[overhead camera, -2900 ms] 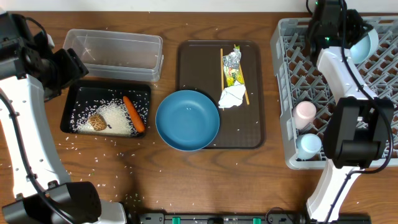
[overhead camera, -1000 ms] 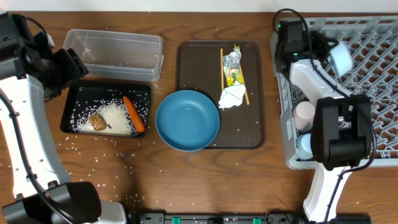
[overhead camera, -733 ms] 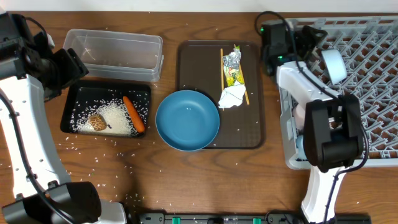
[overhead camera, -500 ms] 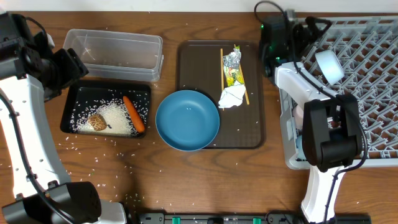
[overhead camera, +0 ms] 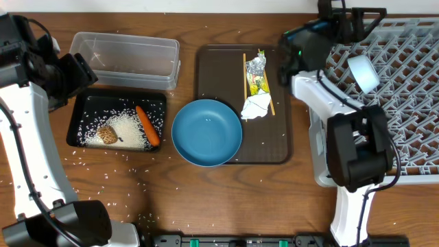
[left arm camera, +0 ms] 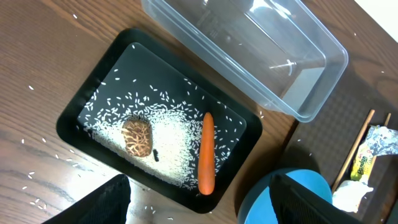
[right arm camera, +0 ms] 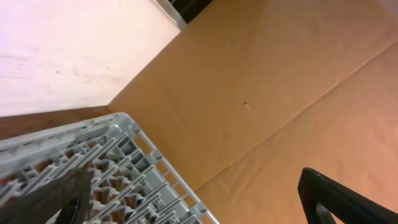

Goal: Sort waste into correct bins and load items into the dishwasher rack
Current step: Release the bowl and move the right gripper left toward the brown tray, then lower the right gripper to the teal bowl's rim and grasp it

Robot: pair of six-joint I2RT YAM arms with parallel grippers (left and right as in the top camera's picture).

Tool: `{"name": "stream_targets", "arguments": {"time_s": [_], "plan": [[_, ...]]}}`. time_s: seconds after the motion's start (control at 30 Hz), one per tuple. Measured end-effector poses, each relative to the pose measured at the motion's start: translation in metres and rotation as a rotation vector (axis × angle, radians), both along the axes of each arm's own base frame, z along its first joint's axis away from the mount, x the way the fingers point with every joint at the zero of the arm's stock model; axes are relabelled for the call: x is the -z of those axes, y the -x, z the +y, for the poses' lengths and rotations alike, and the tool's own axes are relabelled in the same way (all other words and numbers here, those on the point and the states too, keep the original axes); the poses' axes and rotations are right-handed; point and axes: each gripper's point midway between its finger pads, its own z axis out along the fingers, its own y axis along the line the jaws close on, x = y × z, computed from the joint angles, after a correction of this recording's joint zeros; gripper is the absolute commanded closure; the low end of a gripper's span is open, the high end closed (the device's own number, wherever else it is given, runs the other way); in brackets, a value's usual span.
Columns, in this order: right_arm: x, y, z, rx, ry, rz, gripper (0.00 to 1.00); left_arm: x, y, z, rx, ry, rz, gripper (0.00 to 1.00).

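The brown wooden table (overhead camera: 171,199) carries everything. At its right edge stands the large square grey plastic lattice rack (overhead camera: 411,103), the biggest thing on it. The right arm reaches up across the rack's left side.

The dark brown rectangular serving tray (overhead camera: 212,68) lies in the middle. To its left, the clear rectangular plastic tub (overhead camera: 125,60) sits at the back and the shallow black rectangular tray (overhead camera: 116,96) sits just in front of it, their long sides nearly touching. The large round blue bowl (overhead camera: 206,132) stands upright, overlapping the serving tray's near-left corner and partly on the table.

The right gripper (right arm camera: 193,180) hangs above the rack's far-left part with its fingers spread wide, released and grasping nothing. The left gripper (left arm camera: 200,186) hovers over the black tray, its fingers also apart and empty.

A small pale-blue bowl (overhead camera: 361,73) lies in the rack, in its far half, apart from the right gripper.

On the serving tray's right half:
- The pair of thin wooden chopsticks (overhead camera: 245,75) lies lengthwise.
- The yellow-green foil wrapper (overhead camera: 256,72) lies between them.
- The crumpled white tissue (overhead camera: 256,108) lies at their near end.

In the black tray:
- The orange carrot (overhead camera: 147,125) lies at the right.
- The small brown food lump (overhead camera: 106,135) sits on the loose white rice (overhead camera: 127,127).

Stray grains of rice dot the table nearby.
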Motion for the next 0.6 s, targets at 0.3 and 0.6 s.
{"name": "stream_targets", "arguments": {"time_s": [0.3, 0.6], "plan": [[-0.004, 0.01, 0.067, -0.137, -0.044, -0.075, 0.07, 0.0, 0.0, 0.0, 0.0, -0.001, -0.002, 0.28], [-0.004, -0.001, 0.145, -0.346, 0.077, 0.015, 0.08, 0.0, 0.0, 0.0, 0.0, 0.0, -0.002, 0.28]]}}
